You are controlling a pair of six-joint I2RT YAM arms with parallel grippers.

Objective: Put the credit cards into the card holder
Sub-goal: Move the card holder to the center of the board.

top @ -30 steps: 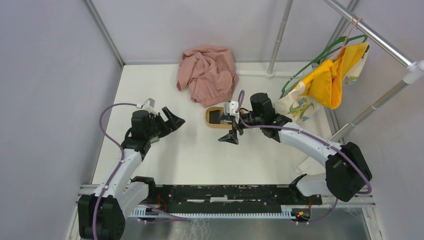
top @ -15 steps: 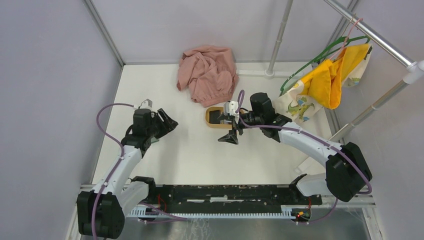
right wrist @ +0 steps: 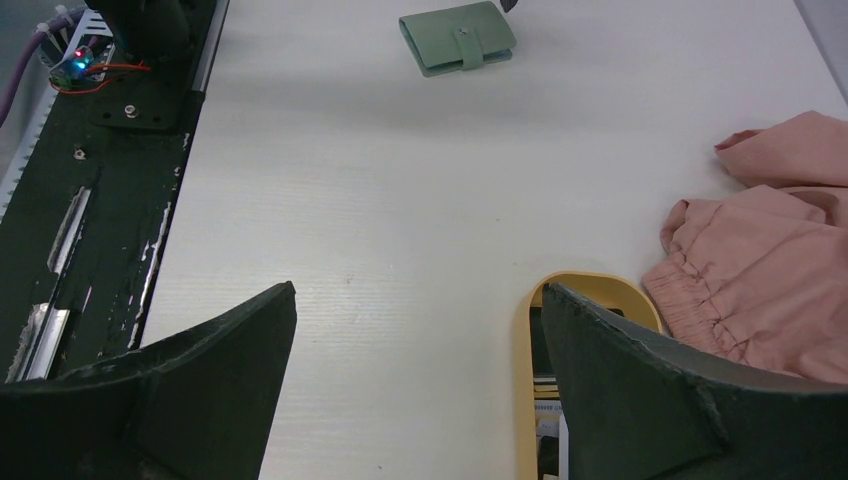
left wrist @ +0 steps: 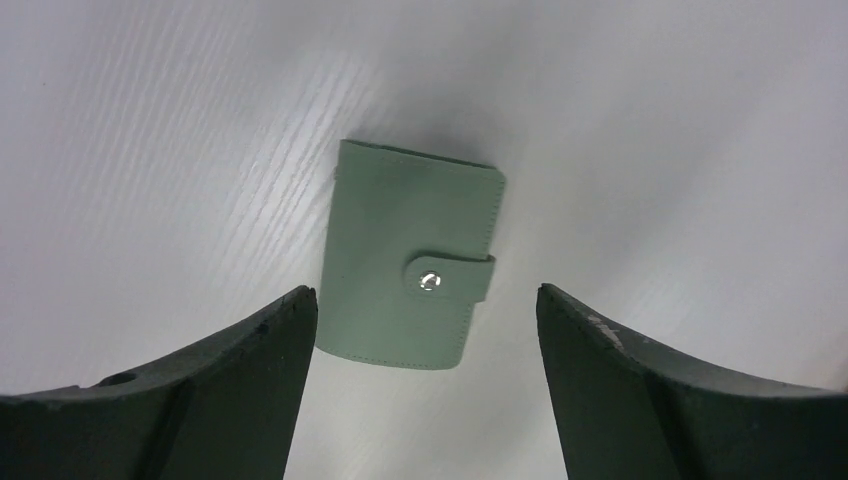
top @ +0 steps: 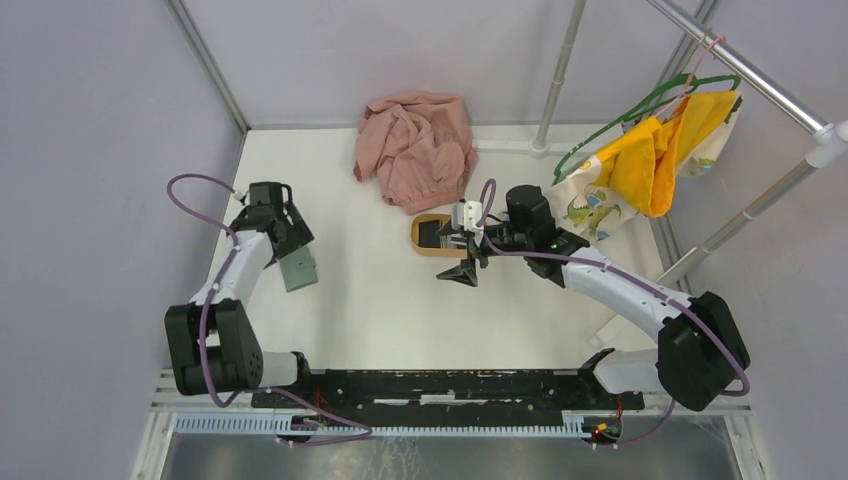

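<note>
The card holder is a grey-green wallet lying flat on the white table at the left, folded shut with its snap tab fastened. My left gripper hovers just over its back end, open and empty. The credit cards lie in an oval tan tray at mid-table; only a thin strip of them shows in the right wrist view. My right gripper stands open at the tray's near right edge, one finger over the tray. The card holder shows far off.
A crumpled pink cloth lies behind the tray, touching its far side. A yellow garment on a green hanger hangs from the rack at the right. An upright pole stands at the back.
My left arm has swung left, and its jaws narrowed slightly. The card holder now shows on the table in front of it. The right arm has hardly moved.
</note>
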